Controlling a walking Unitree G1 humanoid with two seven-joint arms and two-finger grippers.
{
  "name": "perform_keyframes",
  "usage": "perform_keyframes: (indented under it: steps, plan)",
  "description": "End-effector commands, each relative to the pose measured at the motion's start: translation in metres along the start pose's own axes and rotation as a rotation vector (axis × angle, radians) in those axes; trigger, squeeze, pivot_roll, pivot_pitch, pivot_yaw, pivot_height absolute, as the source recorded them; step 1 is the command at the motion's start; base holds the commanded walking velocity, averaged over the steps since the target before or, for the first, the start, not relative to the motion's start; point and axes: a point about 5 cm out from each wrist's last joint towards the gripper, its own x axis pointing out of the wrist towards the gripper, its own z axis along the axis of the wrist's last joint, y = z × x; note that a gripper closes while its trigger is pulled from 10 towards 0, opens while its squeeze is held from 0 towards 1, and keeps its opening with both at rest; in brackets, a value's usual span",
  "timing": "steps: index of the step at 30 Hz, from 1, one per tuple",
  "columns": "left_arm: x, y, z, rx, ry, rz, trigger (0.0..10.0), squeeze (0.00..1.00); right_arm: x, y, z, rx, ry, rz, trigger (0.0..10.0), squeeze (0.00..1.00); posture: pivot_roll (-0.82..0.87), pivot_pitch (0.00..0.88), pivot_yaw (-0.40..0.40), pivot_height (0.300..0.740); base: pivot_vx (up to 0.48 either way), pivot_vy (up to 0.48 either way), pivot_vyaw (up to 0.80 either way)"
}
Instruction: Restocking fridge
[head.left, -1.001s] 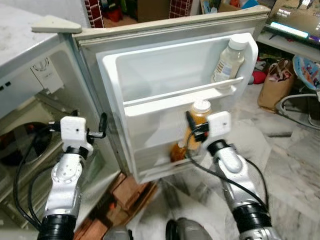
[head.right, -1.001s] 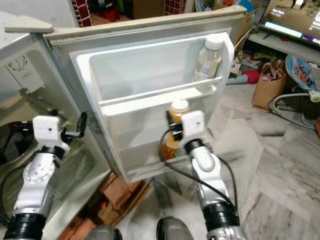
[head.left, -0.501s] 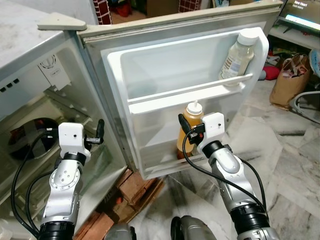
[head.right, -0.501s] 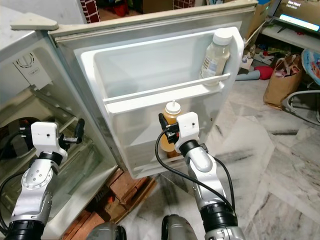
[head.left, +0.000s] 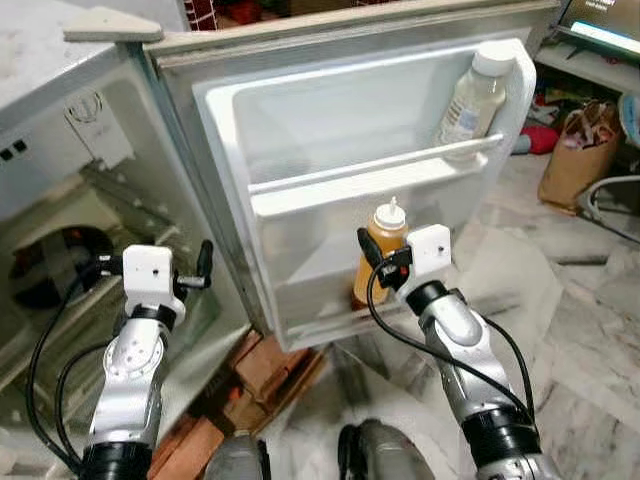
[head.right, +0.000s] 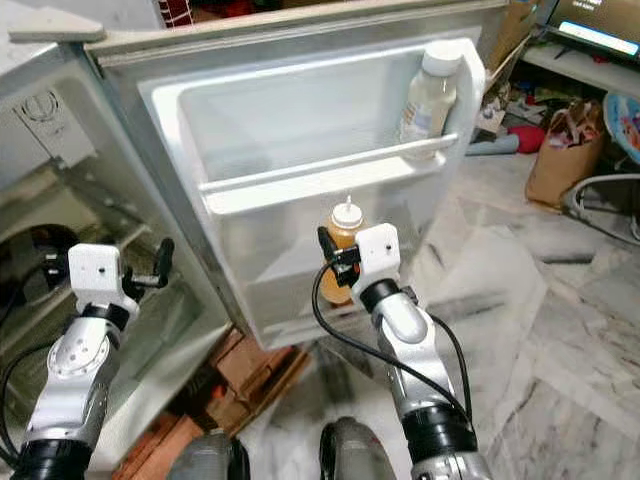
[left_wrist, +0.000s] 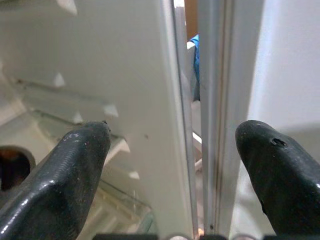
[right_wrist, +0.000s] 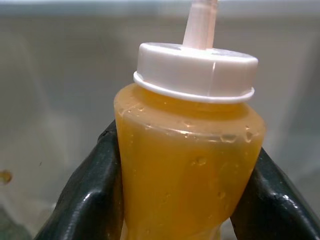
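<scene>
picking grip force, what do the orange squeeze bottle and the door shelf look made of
Orange squeeze bottle: looks like soft translucent plastic, glossy, contents showing through, opaque white cap; the right gripper fingers flank it. Door shelf: seems rigid white moulded plastic, smooth with a slight sheen.

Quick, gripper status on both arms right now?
Left gripper: open, holding nothing, fingers either side of the white fridge door's hinge edge.
Right gripper: shut on the orange squeeze bottle with the white nozzle cap.
</scene>
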Motion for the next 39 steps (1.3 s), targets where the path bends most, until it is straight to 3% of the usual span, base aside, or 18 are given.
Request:
perform_keyframes:
  steps: [1,5,30,39]
  plan:
    - [-0.001,0.001,0.001,0.006,0.002,0.008,10.0,0.0,0.001,0.0,0.004,-0.001,-0.014,0.007,10.0,0.0,-0.03,0.121,0.003,0.638,0.0,0.0,0.0]
    - [-0.001,0.001,0.0,0.007,0.004,0.009,10.0,0.0,0.001,0.001,0.004,-0.002,-0.013,0.012,10.0,0.0,-0.03,0.123,0.003,0.612,0.0,0.0,0.0]
    - [-0.008,0.016,-0.007,0.021,0.036,0.138,10.0,0.0,0.006,0.0,0.004,-0.024,-0.016,0.041,10.0,0.0,-0.03,0.138,-0.001,0.612,0.0,0.0,0.0]
    - [-0.007,0.013,-0.006,0.024,0.037,0.121,10.0,0.0,0.007,0.001,0.004,-0.024,-0.016,0.048,10.0,0.0,-0.03,0.14,-0.002,0.568,0.0,0.0,0.0]
